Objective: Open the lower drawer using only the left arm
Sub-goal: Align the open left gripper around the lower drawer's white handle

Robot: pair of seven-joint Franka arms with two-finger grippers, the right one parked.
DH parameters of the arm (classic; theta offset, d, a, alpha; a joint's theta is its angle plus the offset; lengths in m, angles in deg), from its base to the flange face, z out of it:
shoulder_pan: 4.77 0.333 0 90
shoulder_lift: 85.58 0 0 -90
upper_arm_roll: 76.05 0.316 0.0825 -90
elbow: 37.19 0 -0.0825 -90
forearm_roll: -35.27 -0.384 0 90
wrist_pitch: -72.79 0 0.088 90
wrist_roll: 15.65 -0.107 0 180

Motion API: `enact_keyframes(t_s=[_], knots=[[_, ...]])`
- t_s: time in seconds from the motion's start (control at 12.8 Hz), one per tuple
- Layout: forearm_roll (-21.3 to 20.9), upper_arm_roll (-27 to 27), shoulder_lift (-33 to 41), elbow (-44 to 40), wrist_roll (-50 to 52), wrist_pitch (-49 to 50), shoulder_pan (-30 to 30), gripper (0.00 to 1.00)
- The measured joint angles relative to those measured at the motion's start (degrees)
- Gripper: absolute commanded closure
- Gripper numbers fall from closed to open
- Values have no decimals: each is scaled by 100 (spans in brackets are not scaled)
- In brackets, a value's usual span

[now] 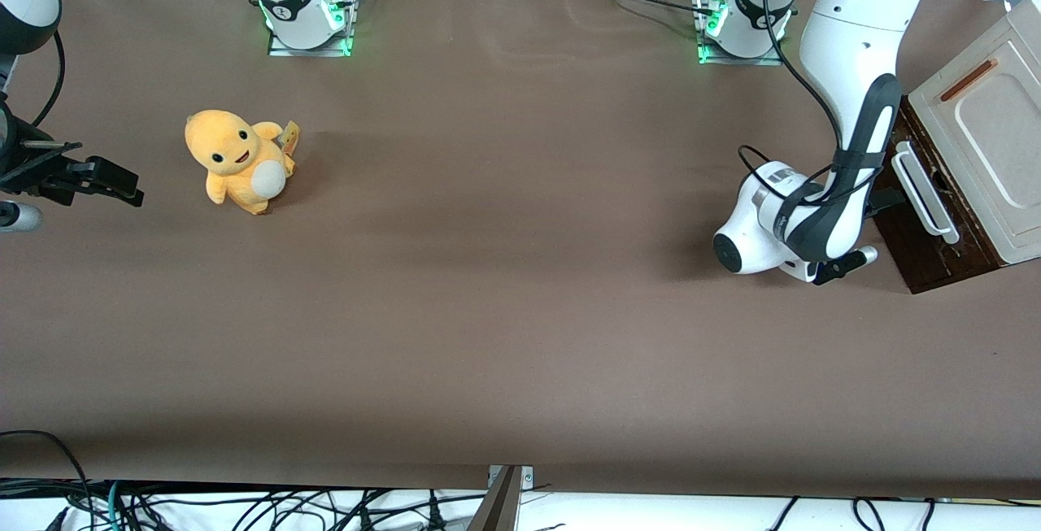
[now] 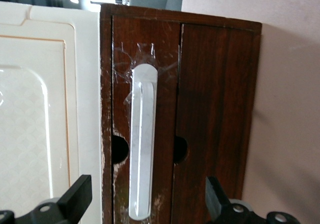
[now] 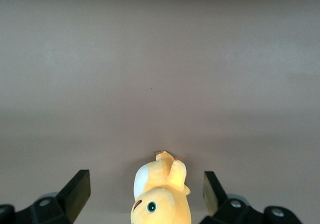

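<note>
Landmark: the white bar handle on the dark brown drawer front; every place below is told from it.
Gripper: spread wide, holding nothing; one black finger sits off one side of the handle over the cream panel's edge, the other off the opposite side over the dark wood, and neither touches the handle.
Handle: a long white bar, taped at one end, fixed flat along the dark front; in the front view it faces the arm's wrist.
Lower drawer: the dark wooden front carrying the handle, lying flush with the dark panel beside it; two round notches cut its edges about level with the handle's middle. It stands at the working arm's end of the table.
Cream panel: just beside the drawer front, touching its edge, with a raised rounded inset.
Left arm: bends down from its base so the wrist rests close in front of the handle; a black cable loops along it.
Plush toy: yellow, upright on the table, well apart from the handle, toward the parked arm's end.
</note>
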Motion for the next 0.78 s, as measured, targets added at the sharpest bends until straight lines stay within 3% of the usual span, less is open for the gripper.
enact_keyframes(t_s=[0.31, 0.78], knots=[[-358, 3, -2, 25, 78, -3, 288, 0], [-521, -3, -132, 45, 460, -21, 377, 1]])
